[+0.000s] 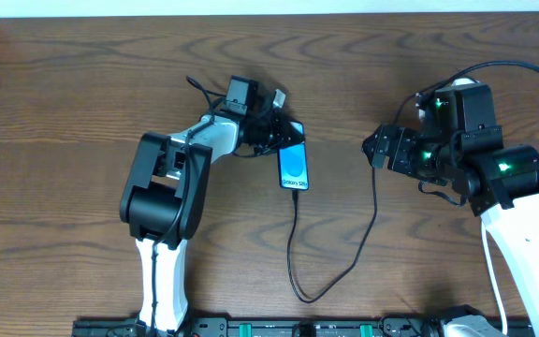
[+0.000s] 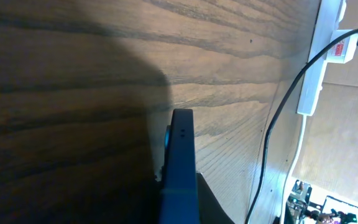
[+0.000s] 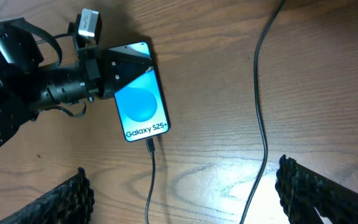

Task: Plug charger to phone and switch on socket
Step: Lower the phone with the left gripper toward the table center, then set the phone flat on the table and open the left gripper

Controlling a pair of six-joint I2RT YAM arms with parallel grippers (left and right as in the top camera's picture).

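Observation:
The phone [image 1: 292, 168] lies flat on the table with its cyan screen up, showing "Galaxy" text [image 3: 143, 106]. My left gripper [image 1: 279, 133] is shut on the phone's far end; the left wrist view shows the phone's blue edge [image 2: 180, 155] between the jaws. The charger cable [image 1: 295, 243] runs from the phone's near end, loops toward the front edge and goes up to the right. Its plug tip [image 3: 149, 145] sits at the phone's port. My right gripper [image 3: 185, 196] is wide open and empty above the cable. The socket [image 2: 317, 59] with a white adapter [image 2: 342, 48] shows only in the left wrist view.
Dark wood table [image 1: 82, 103]. The socket's white cord [image 2: 298, 155] runs along the table beside the black cable. In the overhead view my right arm [image 1: 475, 159] covers the right side, where the socket is hidden.

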